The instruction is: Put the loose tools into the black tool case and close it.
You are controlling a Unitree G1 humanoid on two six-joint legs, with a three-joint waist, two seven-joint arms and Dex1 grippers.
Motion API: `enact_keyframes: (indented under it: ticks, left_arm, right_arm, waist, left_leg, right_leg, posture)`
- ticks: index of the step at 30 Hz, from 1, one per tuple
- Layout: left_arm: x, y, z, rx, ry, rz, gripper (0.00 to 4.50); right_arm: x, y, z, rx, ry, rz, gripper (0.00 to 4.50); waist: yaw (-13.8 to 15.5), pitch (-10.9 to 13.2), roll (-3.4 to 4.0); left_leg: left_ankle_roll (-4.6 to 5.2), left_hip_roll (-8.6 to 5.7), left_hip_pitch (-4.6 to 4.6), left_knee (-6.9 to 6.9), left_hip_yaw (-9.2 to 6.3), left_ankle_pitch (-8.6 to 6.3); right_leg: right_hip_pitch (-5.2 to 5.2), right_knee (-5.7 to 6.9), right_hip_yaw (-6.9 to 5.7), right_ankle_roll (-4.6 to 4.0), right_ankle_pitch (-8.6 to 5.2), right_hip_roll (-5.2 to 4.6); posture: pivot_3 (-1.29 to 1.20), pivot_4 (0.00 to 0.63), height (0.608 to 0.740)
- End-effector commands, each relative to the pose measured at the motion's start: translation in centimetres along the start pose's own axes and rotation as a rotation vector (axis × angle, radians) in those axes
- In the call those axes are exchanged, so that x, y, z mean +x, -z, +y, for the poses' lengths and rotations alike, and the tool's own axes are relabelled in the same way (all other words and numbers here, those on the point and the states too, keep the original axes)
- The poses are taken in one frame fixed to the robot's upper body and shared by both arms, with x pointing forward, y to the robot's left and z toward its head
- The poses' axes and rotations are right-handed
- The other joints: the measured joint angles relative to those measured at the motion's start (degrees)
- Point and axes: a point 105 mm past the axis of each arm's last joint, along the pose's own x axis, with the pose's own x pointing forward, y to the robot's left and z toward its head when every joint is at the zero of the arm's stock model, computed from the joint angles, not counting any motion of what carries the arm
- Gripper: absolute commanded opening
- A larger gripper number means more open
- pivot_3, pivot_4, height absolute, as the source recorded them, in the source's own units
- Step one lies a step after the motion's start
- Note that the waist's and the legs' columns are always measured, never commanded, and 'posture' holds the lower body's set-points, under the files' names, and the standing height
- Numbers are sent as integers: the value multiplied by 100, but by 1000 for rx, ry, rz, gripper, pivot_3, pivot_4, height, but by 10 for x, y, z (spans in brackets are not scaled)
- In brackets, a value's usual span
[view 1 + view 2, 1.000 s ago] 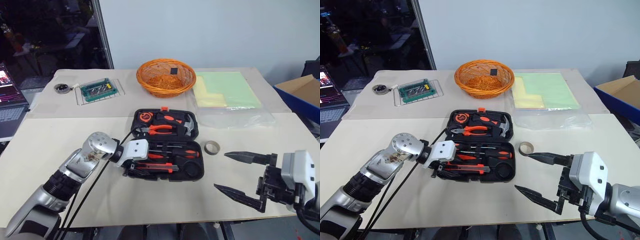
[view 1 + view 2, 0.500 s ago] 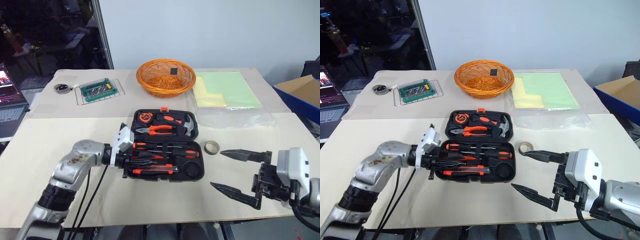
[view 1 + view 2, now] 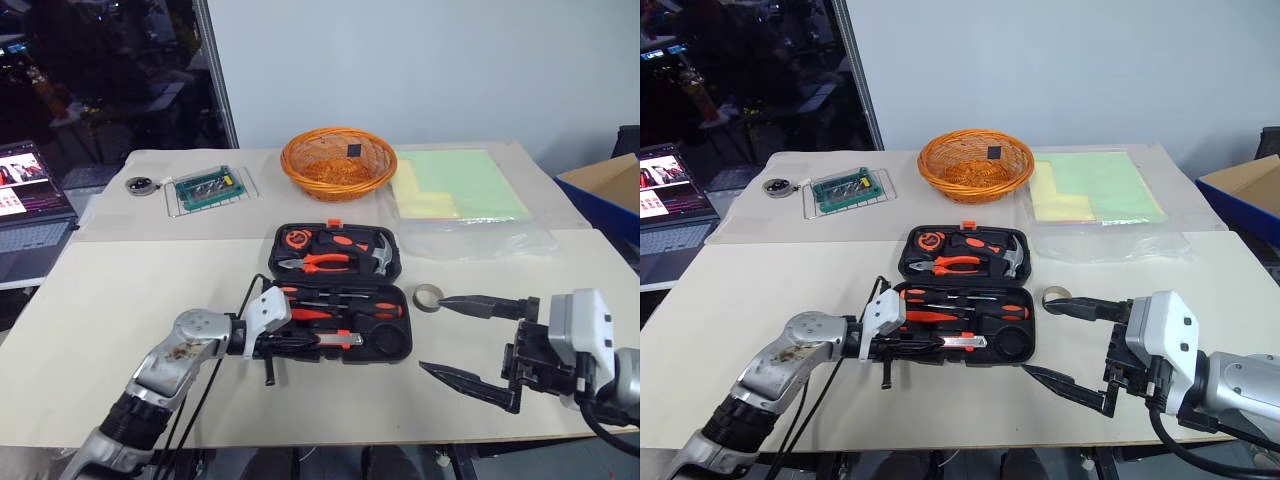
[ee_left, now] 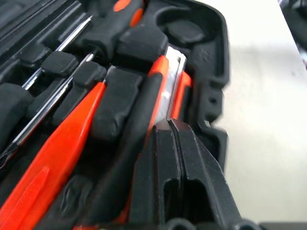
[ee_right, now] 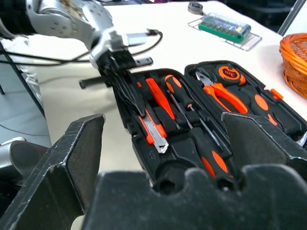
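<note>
since a second ago the left tool (image 3: 272,352) has dropped lower and rolled at the near left corner of the open black case (image 3: 400,352), and its fingers have come together; they now press flat against each other with nothing between them, their tips just over the orange-black knife (image 3: 330,341) in the near row. right tool (image 3: 480,340) has kept its place at the near right of the bench (image 3: 120,290), its two fingers spread wide and holding nothing.

case lies open in the middle of the bench. in its near half sit two black-and-orange screwdrivers (image 3: 345,308), a slim orange tester (image 4: 62,158) and the knife; in its far half sit pliers (image 3: 322,262) and a hammer (image 3: 372,254). grey tape roll (image 3: 428,295) lies on the bench just right of the case, near the far finger of the right tool. an orange basket (image 3: 338,160) stands on the far side.
</note>
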Motion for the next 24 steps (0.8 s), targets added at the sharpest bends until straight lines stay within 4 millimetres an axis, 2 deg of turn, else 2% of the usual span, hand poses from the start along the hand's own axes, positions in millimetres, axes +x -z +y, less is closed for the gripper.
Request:
enact_keyframes:
  ticks: [1,3,4,7,9,15,19,24]
  left_arm:
    - [4,-4,-5,-143,51,-67,20]
    - [-7,-38,0,-207,51,-250,20]
    - [-12,-44,3,-230,32,-279,20]
    - [-14,-34,9,-205,-36,-216,20]
    - [-15,-27,8,-217,-55,-189,20]
    - [-14,11,9,-182,-142,39,20]
    - [-1,22,6,-55,-137,143,20]
    - [8,29,6,42,-134,171,20]
  right_arm:
    - [1,-4,4,-4,-25,-7,4500]
    - [2,-4,5,0,-26,-9,4500]
    - [2,-4,5,1,-26,-10,4500]
    - [3,-4,6,3,-25,-13,4500]
    - [4,-4,6,4,-25,-18,4500]
    - [5,-4,6,7,-27,-21,4500]
    - [6,-3,5,5,-30,-18,4500]
    - [7,0,5,16,-23,1,4500]
  waist:
    - [-4,0,0]
    - [-6,2,-3]
    - [-9,2,-3]
    - [-32,33,-72]
    - [-47,34,-72]
    - [-13,35,-76]
    - [-39,22,-58]
    - [14,-3,-40]
  left_leg:
    - [0,0,0,0,0,0]
    - [0,-2,-5,3,1,0]
    - [0,-2,-11,5,1,0]
    - [0,2,-23,7,-9,0]
    - [3,-2,-23,4,-9,-3]
    - [6,-5,-25,3,-9,-6]
    - [5,3,-7,-1,-1,-7]
    - [5,0,-6,-1,2,-7]
  right_leg:
    - [0,0,0,0,0,0]
    - [-4,0,0,1,0,-2]
    - [-9,0,0,3,-1,-4]
    - [-16,-5,-8,4,-1,6]
    - [-17,-7,-5,2,0,1]
    - [-17,-11,-3,1,0,-8]
    - [-8,-10,1,-3,-5,-4]
    - [-4,-10,2,-1,-6,-6]
  posture:
    - [0,150,740]
    - [0,150,740]
    - [0,150,740]
    - [0,150,740]
    - [0,150,740]
    - [0,150,740]
    - [0,150,740]
    - [0,150,740]
